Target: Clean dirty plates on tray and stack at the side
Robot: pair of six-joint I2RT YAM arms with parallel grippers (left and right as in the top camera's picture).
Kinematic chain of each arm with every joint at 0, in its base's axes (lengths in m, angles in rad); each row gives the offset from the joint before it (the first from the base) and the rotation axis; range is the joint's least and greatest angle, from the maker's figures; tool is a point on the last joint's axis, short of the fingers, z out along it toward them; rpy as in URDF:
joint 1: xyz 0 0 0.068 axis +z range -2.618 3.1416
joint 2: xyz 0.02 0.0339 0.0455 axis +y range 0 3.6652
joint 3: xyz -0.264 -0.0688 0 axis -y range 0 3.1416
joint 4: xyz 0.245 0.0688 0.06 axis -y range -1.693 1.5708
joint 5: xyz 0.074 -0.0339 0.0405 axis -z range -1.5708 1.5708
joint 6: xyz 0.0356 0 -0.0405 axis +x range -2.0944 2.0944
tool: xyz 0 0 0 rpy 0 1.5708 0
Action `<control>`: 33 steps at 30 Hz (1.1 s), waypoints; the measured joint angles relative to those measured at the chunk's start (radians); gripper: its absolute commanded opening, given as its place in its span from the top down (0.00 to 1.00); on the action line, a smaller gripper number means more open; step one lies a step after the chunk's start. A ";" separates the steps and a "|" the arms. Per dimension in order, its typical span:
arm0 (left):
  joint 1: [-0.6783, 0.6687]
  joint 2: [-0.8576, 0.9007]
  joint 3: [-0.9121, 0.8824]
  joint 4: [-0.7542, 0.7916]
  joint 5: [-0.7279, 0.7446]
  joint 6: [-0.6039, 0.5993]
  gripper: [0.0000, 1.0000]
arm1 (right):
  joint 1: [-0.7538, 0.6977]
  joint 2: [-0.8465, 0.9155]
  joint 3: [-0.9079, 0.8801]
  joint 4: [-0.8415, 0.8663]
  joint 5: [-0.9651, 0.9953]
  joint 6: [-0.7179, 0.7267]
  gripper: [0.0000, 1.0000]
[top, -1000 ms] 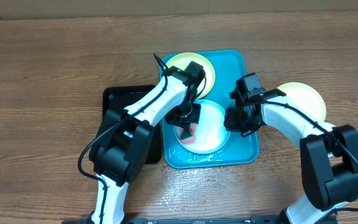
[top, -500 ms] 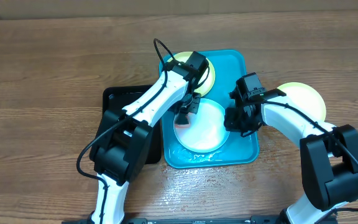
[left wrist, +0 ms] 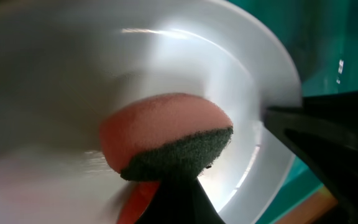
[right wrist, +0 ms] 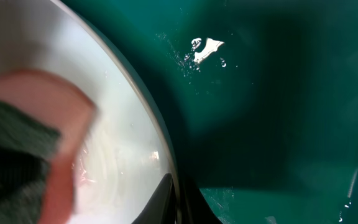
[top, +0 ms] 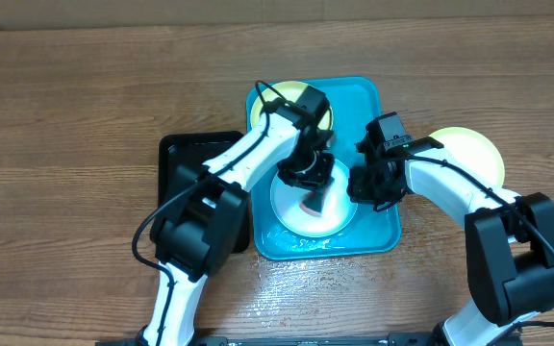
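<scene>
A brown wood-grain table (top: 65,144) fills the overhead view, bearing 1 smaller black rectangular tray (top: 176,154) left of centre, partly hidden from above, while the left wrist view shows 1 sponge (left wrist: 166,134) close up: salmon-pink foam backed by a dark green scouring layer, slightly blurred.

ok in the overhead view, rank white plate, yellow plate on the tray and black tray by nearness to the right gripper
1. white plate, rim at the right gripper
2. yellow plate, at the tray far end
3. black tray, far left
</scene>
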 measured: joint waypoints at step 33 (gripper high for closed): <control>-0.032 0.002 0.026 -0.206 -0.607 -0.076 0.96 | 0.000 0.000 0.001 -0.003 -0.001 0.003 0.96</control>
